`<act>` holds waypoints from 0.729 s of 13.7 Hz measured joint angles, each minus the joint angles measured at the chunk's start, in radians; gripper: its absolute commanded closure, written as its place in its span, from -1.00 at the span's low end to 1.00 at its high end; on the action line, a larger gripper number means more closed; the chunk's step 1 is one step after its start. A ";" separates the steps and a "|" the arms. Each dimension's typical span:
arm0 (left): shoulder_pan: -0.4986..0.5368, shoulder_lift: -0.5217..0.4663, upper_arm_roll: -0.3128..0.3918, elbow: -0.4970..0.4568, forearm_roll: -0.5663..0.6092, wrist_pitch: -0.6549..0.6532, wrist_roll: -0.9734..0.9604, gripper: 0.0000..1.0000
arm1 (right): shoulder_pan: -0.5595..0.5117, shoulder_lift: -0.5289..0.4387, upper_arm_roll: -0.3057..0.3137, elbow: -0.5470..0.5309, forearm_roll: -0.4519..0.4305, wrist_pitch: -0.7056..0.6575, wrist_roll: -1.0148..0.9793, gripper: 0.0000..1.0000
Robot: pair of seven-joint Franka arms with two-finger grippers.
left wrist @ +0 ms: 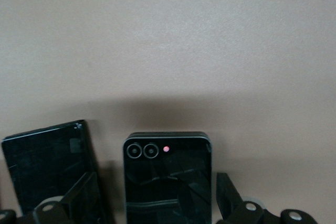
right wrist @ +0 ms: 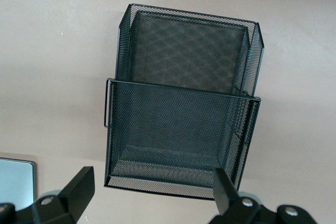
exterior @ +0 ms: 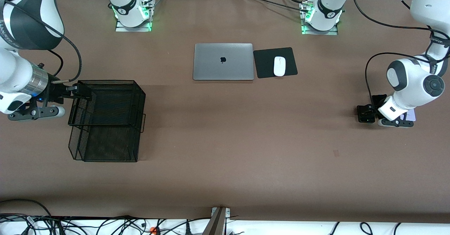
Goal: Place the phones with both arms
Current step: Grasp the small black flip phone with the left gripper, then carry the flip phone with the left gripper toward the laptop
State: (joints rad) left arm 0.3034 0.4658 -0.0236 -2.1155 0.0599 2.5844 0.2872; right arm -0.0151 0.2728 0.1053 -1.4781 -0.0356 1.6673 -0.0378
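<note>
A small squarish black phone (left wrist: 168, 179) with two camera lenses lies flat on the brown table. My left gripper (left wrist: 155, 184) is open and low over it, one finger (left wrist: 79, 190) on each side, not touching. A long slim black slab phone (left wrist: 50, 169) lies beside it, outside the fingers. In the front view my left gripper (exterior: 365, 115) is down at the left arm's end of the table. The white/lavender phone (exterior: 410, 115) peeks out from under the left wrist. My right gripper (exterior: 83, 91) is open and empty, over the rim of the black mesh basket (exterior: 139, 122).
The basket (right wrist: 113, 129) stands at the right arm's end of the table. A shut silver laptop (exterior: 223, 61) lies mid-table, farther from the front camera, beside a black mouse pad (exterior: 263, 64) with a white mouse (exterior: 279, 66).
</note>
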 measured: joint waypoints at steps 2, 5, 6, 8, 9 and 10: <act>0.000 0.000 -0.002 -0.025 -0.001 0.035 -0.009 -1.00 | 0.000 0.000 0.000 0.000 0.000 0.000 0.000 -1.00; 0.000 0.001 -0.002 -0.039 -0.001 0.057 -0.012 -1.00 | 0.000 0.000 0.000 0.000 0.000 0.000 0.000 -1.00; 0.000 0.002 -0.002 -0.046 -0.001 0.072 -0.013 -1.00 | 0.000 0.000 0.000 0.000 0.000 0.000 0.000 -1.00; 0.000 0.008 -0.002 -0.063 -0.001 0.099 -0.014 -1.00 | 0.000 0.000 0.000 0.000 0.000 0.000 0.000 -1.00; 0.000 0.013 -0.002 -0.067 -0.001 0.108 -0.014 -1.00 | 0.000 0.000 0.000 0.000 0.000 0.000 0.000 -1.00; 0.000 0.018 -0.002 -0.068 -0.001 0.117 -0.015 -1.00 | 0.000 0.000 0.000 0.000 0.000 0.000 0.000 -1.00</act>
State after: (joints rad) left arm 0.3034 0.4839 -0.0260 -2.1832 0.0589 2.7016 0.2721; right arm -0.0151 0.2728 0.1053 -1.4781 -0.0356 1.6673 -0.0378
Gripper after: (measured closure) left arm 0.000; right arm 0.000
